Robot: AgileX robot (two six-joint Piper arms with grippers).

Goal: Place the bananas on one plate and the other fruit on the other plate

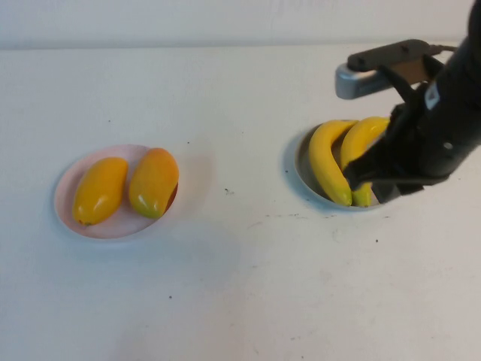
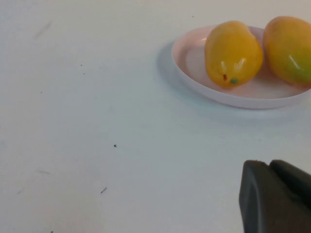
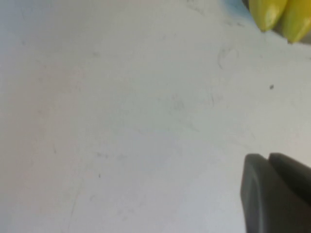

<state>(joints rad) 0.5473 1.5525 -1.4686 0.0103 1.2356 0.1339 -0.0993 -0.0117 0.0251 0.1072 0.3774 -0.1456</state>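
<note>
Both bananas (image 1: pixel 334 159) lie on the grey-blue plate (image 1: pixel 302 169) at frame right, both mangoes (image 1: pixel 128 186) on the pink plate (image 1: pixel 68 184) at left: sorting looks done. The right gripper (image 1: pixel 368 177) hovers over the bananas, the left gripper (image 2: pixel 274 196) shows only in its wrist view; both are shut on nothing. Next, probably just retreat.

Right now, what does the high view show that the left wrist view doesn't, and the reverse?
Only the high view shows the two bananas lying side by side on the grey-blue plate, with the right gripper over their near ends. Only the left wrist view shows the left gripper, hanging over bare table apart from the plate; it is out of the high view. Both show the two mango-like fruits resting together on the pale pink plate.
</note>
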